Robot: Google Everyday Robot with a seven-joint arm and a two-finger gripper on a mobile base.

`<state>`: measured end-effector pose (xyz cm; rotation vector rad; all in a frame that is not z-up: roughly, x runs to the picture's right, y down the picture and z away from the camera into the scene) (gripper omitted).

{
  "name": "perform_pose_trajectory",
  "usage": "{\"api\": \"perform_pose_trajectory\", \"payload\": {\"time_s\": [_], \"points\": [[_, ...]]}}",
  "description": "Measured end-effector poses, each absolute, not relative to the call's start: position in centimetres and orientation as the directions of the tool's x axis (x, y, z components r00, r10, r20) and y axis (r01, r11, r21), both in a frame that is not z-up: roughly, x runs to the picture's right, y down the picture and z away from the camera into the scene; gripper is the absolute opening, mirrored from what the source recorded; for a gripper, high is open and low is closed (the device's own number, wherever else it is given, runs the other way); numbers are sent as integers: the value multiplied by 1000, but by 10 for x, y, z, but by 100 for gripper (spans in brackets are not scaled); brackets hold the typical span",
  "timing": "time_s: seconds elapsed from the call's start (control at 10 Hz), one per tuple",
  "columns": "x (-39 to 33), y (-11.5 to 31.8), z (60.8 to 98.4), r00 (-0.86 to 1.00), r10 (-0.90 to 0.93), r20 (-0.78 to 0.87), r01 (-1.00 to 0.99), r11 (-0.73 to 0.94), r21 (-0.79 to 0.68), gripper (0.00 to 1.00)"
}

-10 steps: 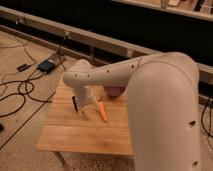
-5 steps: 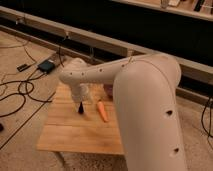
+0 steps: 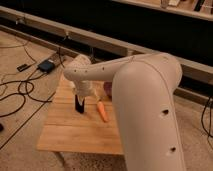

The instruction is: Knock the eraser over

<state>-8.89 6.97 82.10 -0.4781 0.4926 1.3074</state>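
Note:
My gripper (image 3: pixel 80 105) hangs from the white wrist and points down at the wooden table (image 3: pixel 70 135), left of the middle. I cannot tell how high it is relative to the tabletop. A dark shape shows just below the white wrist, but I cannot tell whether it is the black eraser, part of the gripper or both merged together. An orange carrot (image 3: pixel 102 112) lies flat just right of the gripper, a short gap away.
A purple bowl (image 3: pixel 106 90) peeks out behind the arm, beyond the carrot. My large white arm (image 3: pixel 150 100) covers the table's right side. Cables (image 3: pixel 20 92) and a dark box (image 3: pixel 46 65) lie on the floor to the left.
The gripper has stayed at almost the same spot. The upper arm has swung left. The carrot has not moved.

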Motion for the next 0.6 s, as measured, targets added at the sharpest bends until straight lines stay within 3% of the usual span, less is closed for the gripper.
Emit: {"api": "perform_pose_trajectory", "payload": {"time_s": [0.6], "points": [[-83, 55, 816, 142, 823, -550, -989, 143, -43, 65]]}}
